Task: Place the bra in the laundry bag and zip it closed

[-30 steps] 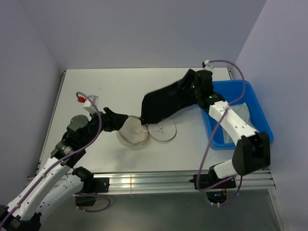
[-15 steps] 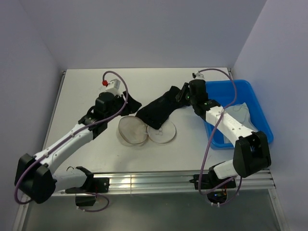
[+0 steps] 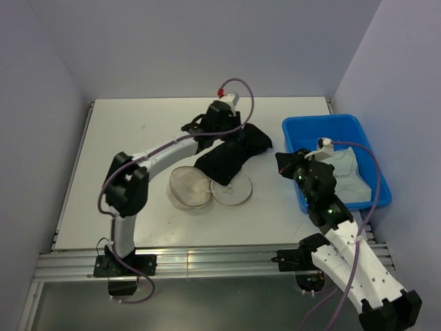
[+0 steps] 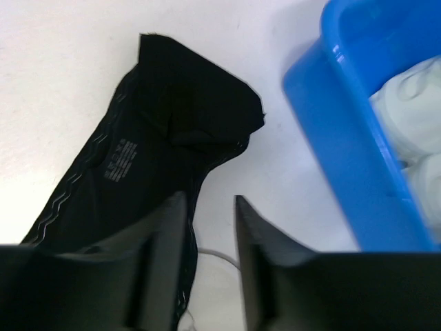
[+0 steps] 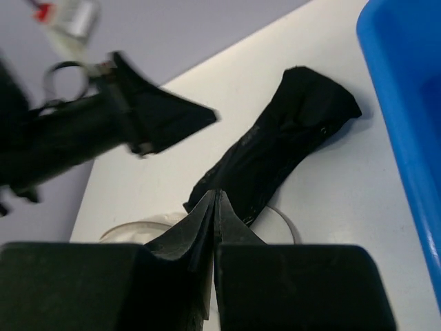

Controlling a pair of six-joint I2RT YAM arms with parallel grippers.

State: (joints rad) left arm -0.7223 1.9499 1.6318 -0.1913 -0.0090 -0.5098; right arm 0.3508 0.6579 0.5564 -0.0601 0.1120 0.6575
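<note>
The black bra [image 3: 231, 155] is lying outside the laundry bag [image 3: 191, 187], stretched on the table [image 3: 138, 138] with one end draping over the bag's opened round lid. It is running out just ahead of the left gripper [image 4: 209, 207], whose fingers are standing apart with nothing between them. The right gripper [image 5: 215, 203] is pointing at the bra from well short of it, its fingers pressed together on nothing, and a blue bin [image 3: 337, 119] holding white cloth [image 3: 348, 169] is sitting to the right of both pairs of fingers.
</note>
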